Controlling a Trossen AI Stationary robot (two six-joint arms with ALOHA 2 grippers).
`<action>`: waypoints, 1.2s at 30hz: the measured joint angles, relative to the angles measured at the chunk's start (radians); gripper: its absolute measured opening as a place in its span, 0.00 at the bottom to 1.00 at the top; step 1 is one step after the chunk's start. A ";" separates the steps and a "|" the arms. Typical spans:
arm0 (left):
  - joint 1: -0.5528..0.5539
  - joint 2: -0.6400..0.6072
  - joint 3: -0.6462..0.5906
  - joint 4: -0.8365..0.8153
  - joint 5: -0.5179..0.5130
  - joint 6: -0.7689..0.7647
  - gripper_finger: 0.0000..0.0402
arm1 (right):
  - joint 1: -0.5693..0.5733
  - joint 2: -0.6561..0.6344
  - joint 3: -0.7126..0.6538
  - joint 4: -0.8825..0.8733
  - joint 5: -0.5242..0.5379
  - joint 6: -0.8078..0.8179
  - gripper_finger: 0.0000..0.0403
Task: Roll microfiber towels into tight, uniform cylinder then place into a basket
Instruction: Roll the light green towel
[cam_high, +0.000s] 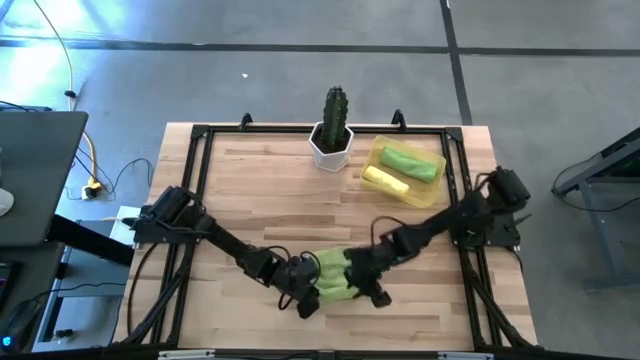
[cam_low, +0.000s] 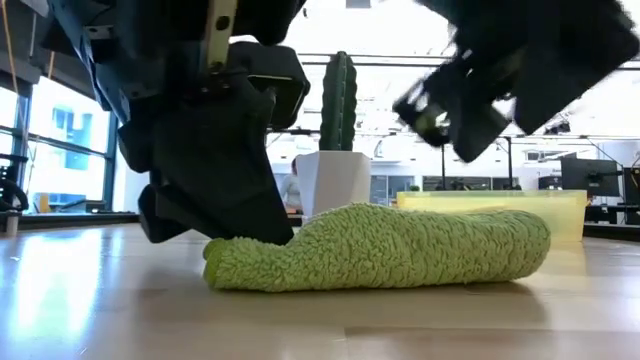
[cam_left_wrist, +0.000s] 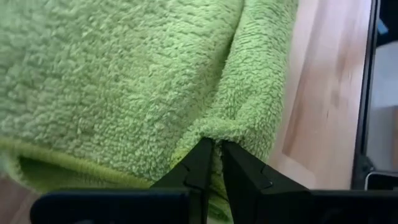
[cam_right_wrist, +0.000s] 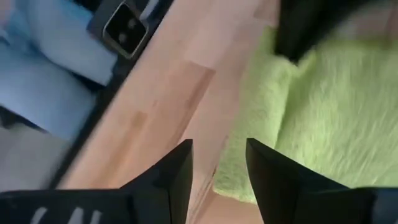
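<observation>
Green towel: a loosely folded lime-green towel (cam_high: 333, 277) lies flat on the worktop (cam_high: 290, 200), near the middle of the front edge.
Left gripper: the left gripper (cam_left_wrist: 214, 163) sits at one end of the towel. Its fingers are almost together and pinch a fold of the green cloth.
Right gripper: the right gripper (cam_right_wrist: 217, 171) is at the other end of the towel. Its fingers stand apart with nothing between them. From low down it looks lifted a little above the towel.
Basket: the basket (cam_high: 436, 190) sits near the far right corner of the worktop. One green roll (cam_high: 412, 162) and one yellow roll (cam_high: 385, 181) lie in it side by side.
Cactus: a cactus in a white pot (cam_high: 332, 140) stands at the far edge, just beside the basket.
Step now: this looks like still folding and arranging the last towel before rolling it.
How to do it well: once rolled, the towel is soft and may come undone. It helps to hold it across the middle, squeeze firmly, and lift it level. It should go in the bare part of the basket, next to the other two, not on top of them.
Watch out: the cactus pot is close to the basket, so the arm should pass clear of it.
</observation>
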 joint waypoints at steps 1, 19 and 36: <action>0.002 0.000 0.000 -0.002 0.003 -0.018 0.08 | 0.029 -0.006 0.000 0.002 0.056 -0.053 0.35; 0.013 0.000 -0.001 -0.005 0.016 -0.088 0.08 | 0.293 0.142 0.000 0.108 0.665 -0.267 0.34; 0.013 0.000 -0.003 0.006 0.017 -0.088 0.08 | 0.238 0.204 0.002 0.107 0.750 -0.174 0.34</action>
